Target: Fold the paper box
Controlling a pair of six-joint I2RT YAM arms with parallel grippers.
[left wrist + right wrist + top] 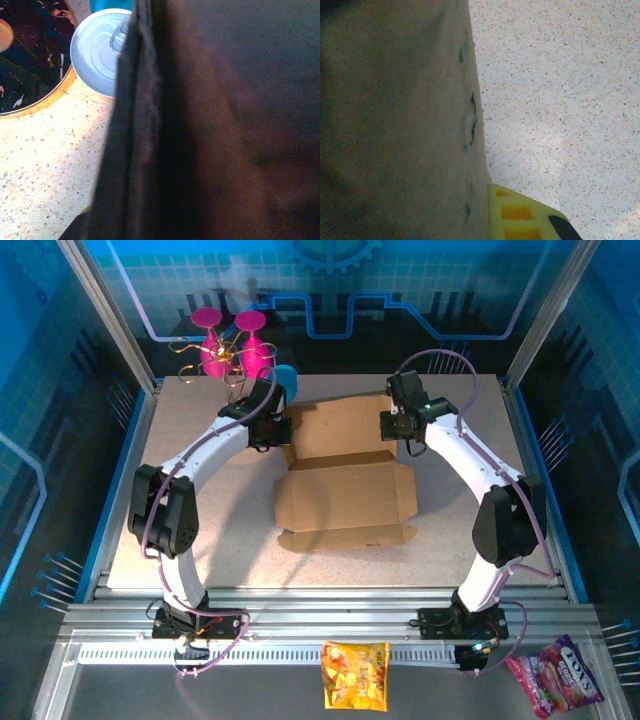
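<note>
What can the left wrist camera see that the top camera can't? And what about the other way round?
Left wrist view: a close look at a can with its silver pull-tab lid, and a dark round disc with a gold rim beside it.
Top view: the whole paper box, the left arm and right arm reaching to its back flap, two pink glasses, and a yellow snack packet and a red snack packet at the front.
Both: the brown cardboard, the blue thing behind the can and the speckled table.
</note>
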